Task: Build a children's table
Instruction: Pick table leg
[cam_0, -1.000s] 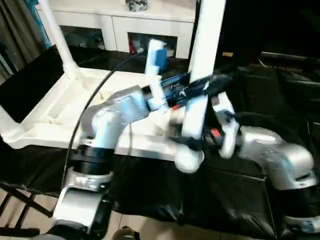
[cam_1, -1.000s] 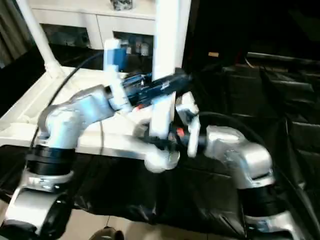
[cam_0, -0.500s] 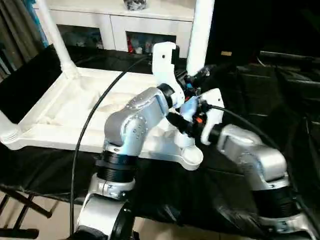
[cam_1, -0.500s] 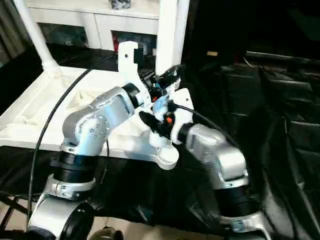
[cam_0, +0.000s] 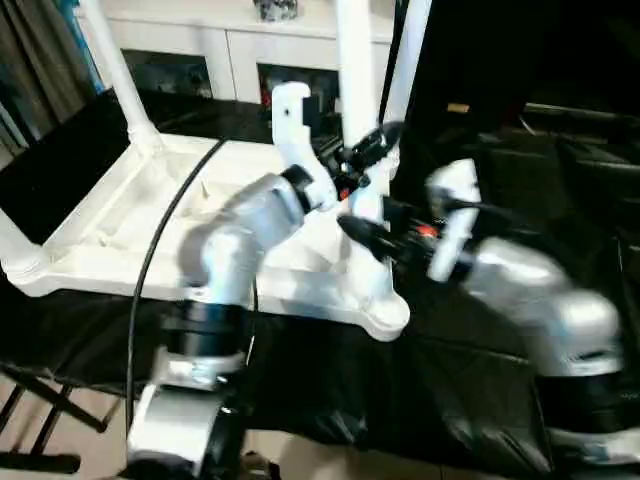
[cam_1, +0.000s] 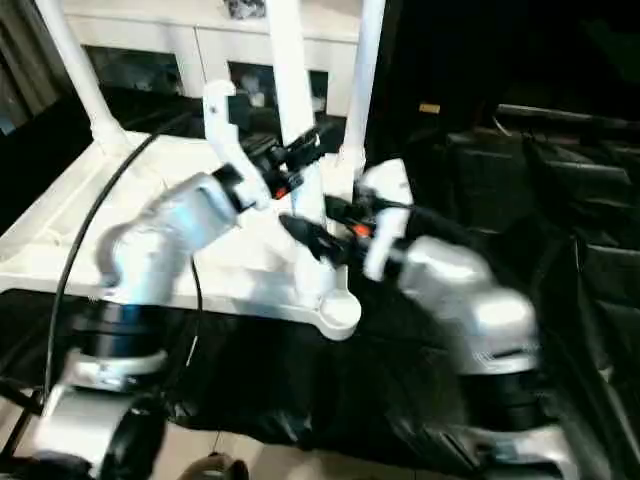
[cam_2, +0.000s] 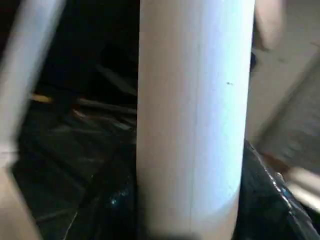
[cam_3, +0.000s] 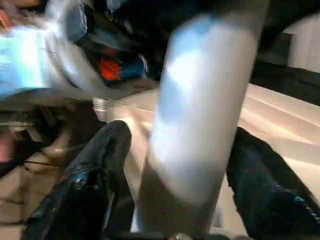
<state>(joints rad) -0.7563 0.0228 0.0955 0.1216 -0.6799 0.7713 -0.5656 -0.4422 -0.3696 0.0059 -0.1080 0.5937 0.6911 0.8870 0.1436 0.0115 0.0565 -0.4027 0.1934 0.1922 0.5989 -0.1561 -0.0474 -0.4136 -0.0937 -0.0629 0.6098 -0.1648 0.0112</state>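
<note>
Tubular smooth white leg (cam_0: 357, 110) upright over tabletop (cam_0: 110, 235) corner socket; left claw (cam_0: 368, 150) pinches it, right claw (cam_0: 375, 232) spread w/ fingers either side.

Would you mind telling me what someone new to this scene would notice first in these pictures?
The eye goes first to the upside-down white tabletop on the black-draped table, with tubular legs rising from its corner sockets. At its near right corner, both grippers meet around one upright leg: the left gripper higher up, the right gripper lower, near the socket. Behind stands a white cabinet with glass-fronted compartments.
</note>
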